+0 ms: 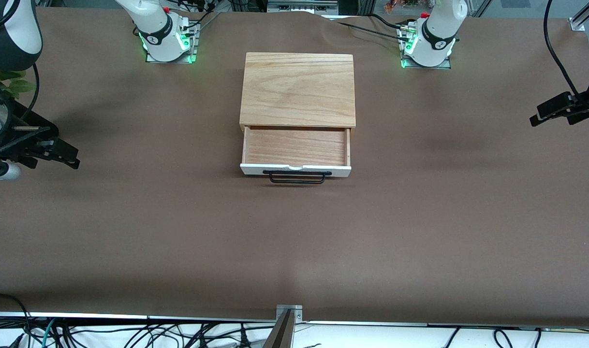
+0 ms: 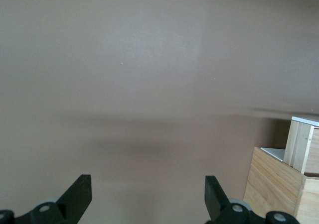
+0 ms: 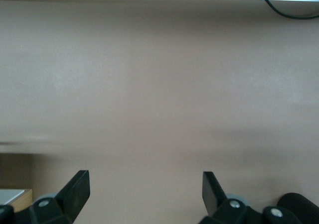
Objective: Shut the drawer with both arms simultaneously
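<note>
Oak box (image 1: pixel 298 89), drawer (image 1: pixel 295 153) pulled out toward 6 o'clock. Left gripper (image 1: pixel 551 112) at 3, right gripper (image 1: pixel 57 153) at 9, both spread, no readable labels.

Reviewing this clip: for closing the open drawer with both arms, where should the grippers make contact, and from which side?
Best on the drawer's white front panel, one gripper near each end, pushing from the front toward the box. The panel is broad and flat; the handle fills the middle. Left gripper and right gripper hang open over the table's ends.
</note>
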Controlling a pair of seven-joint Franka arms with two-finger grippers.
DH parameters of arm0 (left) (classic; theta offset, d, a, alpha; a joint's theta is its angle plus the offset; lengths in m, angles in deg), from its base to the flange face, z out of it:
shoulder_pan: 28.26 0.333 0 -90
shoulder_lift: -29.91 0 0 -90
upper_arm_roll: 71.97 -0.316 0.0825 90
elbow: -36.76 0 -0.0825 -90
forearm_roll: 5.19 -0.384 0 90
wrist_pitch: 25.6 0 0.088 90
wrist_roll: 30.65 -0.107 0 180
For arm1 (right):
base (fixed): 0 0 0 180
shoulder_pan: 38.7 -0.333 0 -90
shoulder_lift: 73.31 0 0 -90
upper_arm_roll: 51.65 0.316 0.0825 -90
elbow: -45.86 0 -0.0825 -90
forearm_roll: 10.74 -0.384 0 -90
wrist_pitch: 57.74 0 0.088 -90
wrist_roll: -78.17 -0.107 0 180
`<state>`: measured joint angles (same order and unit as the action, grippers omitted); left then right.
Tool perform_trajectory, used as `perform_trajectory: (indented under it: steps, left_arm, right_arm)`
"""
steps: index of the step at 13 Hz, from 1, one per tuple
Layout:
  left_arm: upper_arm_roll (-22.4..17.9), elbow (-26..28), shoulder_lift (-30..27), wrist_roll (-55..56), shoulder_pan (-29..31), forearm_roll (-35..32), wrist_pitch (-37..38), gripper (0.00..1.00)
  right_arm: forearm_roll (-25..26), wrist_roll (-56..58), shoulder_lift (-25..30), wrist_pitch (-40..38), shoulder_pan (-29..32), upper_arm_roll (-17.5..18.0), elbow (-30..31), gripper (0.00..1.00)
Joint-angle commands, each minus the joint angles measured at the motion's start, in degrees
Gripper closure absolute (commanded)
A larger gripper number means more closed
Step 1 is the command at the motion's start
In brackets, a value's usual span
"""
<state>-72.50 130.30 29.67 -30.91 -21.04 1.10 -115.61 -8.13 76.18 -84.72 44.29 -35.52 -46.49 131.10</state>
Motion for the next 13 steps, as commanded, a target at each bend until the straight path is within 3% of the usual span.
perform_trajectory:
  steps: [1, 7, 13]
  left_arm:
    - [0.09, -0.9, 0.41, -1.15, 0.16, 1.18, 0.27, 0.0]
    - [0.09, -0.9, 0.41, -0.98, 0.08, 1.09, 0.71, 0.0]
    - [0.09, -4.24, 2.96, -1.07, -0.54, 0.21, 0.18, 0.0]
  right_arm:
    - [-0.86, -0.48, 0.08, -0.34, -0.1, 0.12, -0.26, 0.0]
    - [-1.03, -0.39, -3.25, -0.08, -2.2, 0.38, -0.08, 0.0]
    - [-7.79, -0.56, -8.8, 5.55, -8.0, 0.47, -0.17, 0.0]
